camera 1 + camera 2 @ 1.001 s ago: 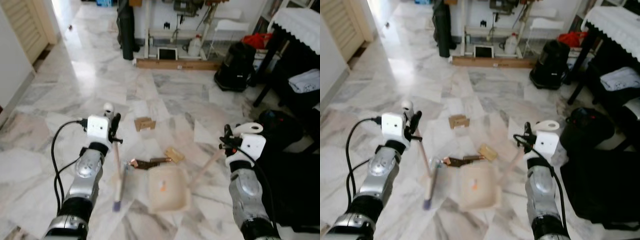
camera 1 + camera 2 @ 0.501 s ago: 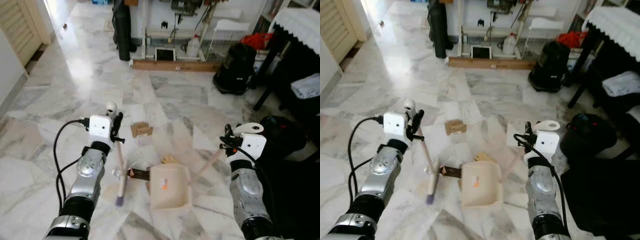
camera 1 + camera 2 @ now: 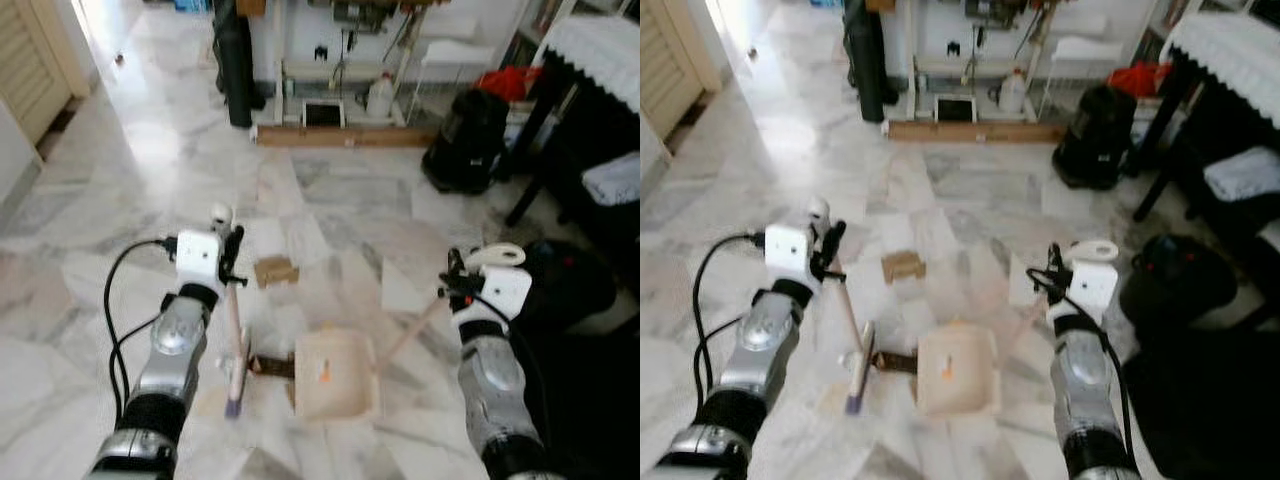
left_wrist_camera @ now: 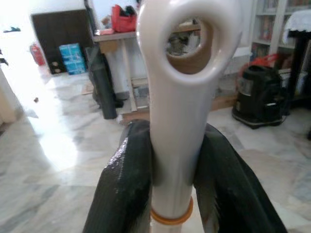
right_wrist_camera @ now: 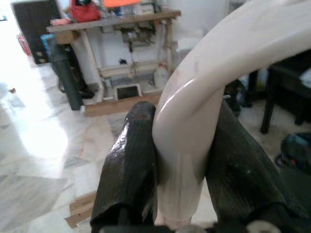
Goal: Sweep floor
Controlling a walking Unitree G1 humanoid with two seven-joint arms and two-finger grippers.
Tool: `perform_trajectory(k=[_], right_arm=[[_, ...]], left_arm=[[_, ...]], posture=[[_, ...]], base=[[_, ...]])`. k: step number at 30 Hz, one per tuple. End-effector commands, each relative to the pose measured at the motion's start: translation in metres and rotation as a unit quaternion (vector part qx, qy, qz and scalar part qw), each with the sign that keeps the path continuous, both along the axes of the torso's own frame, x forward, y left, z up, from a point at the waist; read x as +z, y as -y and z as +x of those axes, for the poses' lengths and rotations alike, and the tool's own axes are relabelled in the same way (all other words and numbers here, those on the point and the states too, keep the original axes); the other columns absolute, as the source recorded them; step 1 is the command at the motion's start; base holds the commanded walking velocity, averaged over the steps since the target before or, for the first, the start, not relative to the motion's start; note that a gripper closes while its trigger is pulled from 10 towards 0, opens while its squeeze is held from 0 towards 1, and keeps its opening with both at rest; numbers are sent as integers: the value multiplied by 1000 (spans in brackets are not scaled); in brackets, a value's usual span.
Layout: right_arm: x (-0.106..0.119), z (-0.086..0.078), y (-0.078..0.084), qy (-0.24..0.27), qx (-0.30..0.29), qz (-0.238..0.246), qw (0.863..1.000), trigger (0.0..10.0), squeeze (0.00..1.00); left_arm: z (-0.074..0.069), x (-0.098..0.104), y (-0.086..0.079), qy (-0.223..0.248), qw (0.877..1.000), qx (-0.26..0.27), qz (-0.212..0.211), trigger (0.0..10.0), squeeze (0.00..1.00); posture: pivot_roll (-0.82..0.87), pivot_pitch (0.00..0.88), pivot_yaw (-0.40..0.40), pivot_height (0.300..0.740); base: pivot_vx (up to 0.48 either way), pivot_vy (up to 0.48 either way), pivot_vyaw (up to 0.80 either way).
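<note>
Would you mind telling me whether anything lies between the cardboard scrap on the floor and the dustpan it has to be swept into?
Nothing visible does. The cardboard scrap lies on bare marble beyond the dustpan. The broom head sits left of the dustpan, beside the dark debris at its edge.

Daylight pours in from the upper left of the head views and burns a white glare patch onto the marble floor (image 3: 150, 150), while the right side near the black table (image 3: 580, 120) falls into deep shade with little detail. Both head views are soft with motion blur, so edges on the floor and the clutter along the far wall smear slightly. In the wrist views the near white handle (image 4: 182, 121) and the black fingers (image 5: 129, 170) carry glossy highlights and look soft, and the left background is blown out to white.
</note>
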State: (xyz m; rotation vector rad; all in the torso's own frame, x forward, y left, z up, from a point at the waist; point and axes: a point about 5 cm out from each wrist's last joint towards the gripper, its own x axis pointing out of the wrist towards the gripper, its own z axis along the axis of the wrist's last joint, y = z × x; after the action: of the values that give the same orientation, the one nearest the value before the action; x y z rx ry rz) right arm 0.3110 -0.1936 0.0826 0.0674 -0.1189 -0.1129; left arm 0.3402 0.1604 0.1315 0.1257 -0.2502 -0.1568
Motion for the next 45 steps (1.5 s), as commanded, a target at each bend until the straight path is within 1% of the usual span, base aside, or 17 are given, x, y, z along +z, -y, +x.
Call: perform_trajectory(k=[1,4,12,15,17,18,22,27,31,32,34,42,45], right_arm=[[14,4,3,32,-4,-6,999,10000,0],[14,4,4,32,-4,-7,999,10000,0],[15,3,5,34,-8,-11,999,10000,0],[15,0,6,35,-9,-15,999,10000,0],[14,-5,9,34,-13,-20,999,10000,0],[14,-5,9,34,-13,-20,999,10000,0],[13,-17,21,39,-42,-30,998,10000,0],[11,-26,30,32,-58,-42,997,10000,0],[10,-29,33,29,-63,-43,997,10000,0],[10,-33,34,26,-67,-45,996,10000,0],[10,-34,34,25,-69,-45,996,10000,0],[3,-58,41,-10,-91,-61,994,10000,0],[-2,-68,48,-24,-108,-66,992,10000,0]], left_arm=[[2,9,2,19,1000,-6,-2,10000,0],[1,9,3,20,1000,-6,-4,10000,0],[1,9,1,22,1000,-6,-5,10000,0],[1,9,2,22,1000,-6,-5,10000,0],[0,8,2,20,1000,-7,-5,10000,0],[0,8,2,20,1000,-7,-5,10000,0],[-1,7,2,19,1000,-9,-4,10000,0],[-1,6,4,19,1000,-14,-3,10000,0],[-2,5,4,18,1000,-15,-4,10000,0],[-2,5,4,17,1000,-17,-4,10000,0],[-2,5,4,17,1000,-17,-4,10000,0],[-1,6,6,17,1000,-17,-6,10000,0],[-1,5,7,15,1000,-17,-8,10000,0]], posture=[[125,80,-38,740],[124,80,-38,740],[118,76,-40,740],[118,70,-41,740],[113,66,-40,740],[113,66,-40,740],[109,55,-42,740],[107,45,-44,740],[108,41,-46,740],[110,38,-49,740],[110,38,-49,740],[102,55,-55,740],[92,63,-55,740]], base=[[330,0,0],[328,0,0],[0,0,0],[0,0,0],[0,0,0],[0,0,0],[0,0,0],[0,0,0],[0,0,0],[0,0,0],[0,0,0],[0,0,0],[0,0,0]])
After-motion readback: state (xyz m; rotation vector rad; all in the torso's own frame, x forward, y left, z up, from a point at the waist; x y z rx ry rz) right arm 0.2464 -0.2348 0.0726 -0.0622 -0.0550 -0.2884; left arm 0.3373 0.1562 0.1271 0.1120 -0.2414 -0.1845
